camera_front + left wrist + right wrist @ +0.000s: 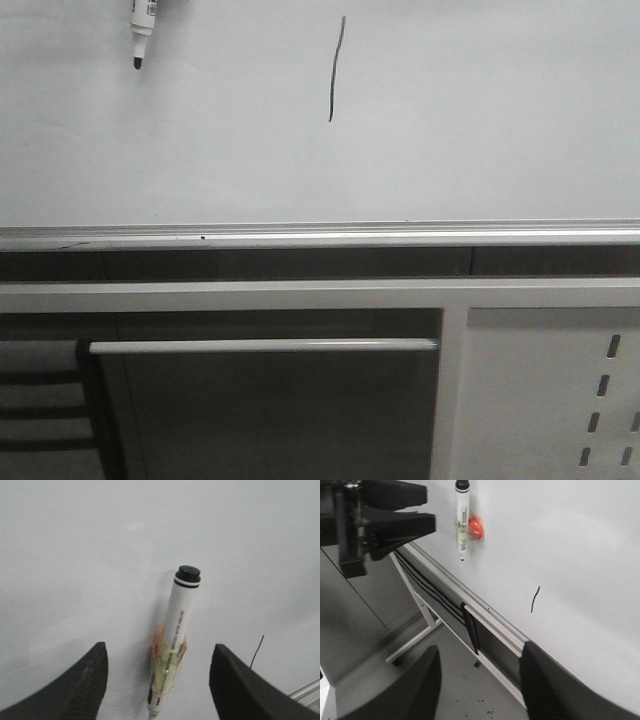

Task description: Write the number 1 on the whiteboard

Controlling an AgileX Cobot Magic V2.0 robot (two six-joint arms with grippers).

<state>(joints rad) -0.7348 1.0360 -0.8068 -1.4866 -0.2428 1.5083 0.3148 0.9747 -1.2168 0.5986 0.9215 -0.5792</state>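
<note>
Filling about the upper half of the front view, the whiteboard (480, 130) is seen as a plain pale grey-white surface, with its silver rail (320, 237) running along the lower edge. No container is shown; the board simply carries a stroke and a pen. Below the rail, a white slotted panel (560, 400) is seen toward the lower right corner. The number 1 (336, 70) is drawn as a thin, dark, slightly curved, near-vertical line in the upper middle of the board, well above the rail. The marker (142, 30) is stuck flat against the board near its upper left corner, tip down, well apart from the stroke. The left gripper (158, 672) is spread wide, its dark fingers (87, 677) either side of the marker without touching it. The right gripper (480, 680) is likewise held apart, nothing between its fingers.
</note>
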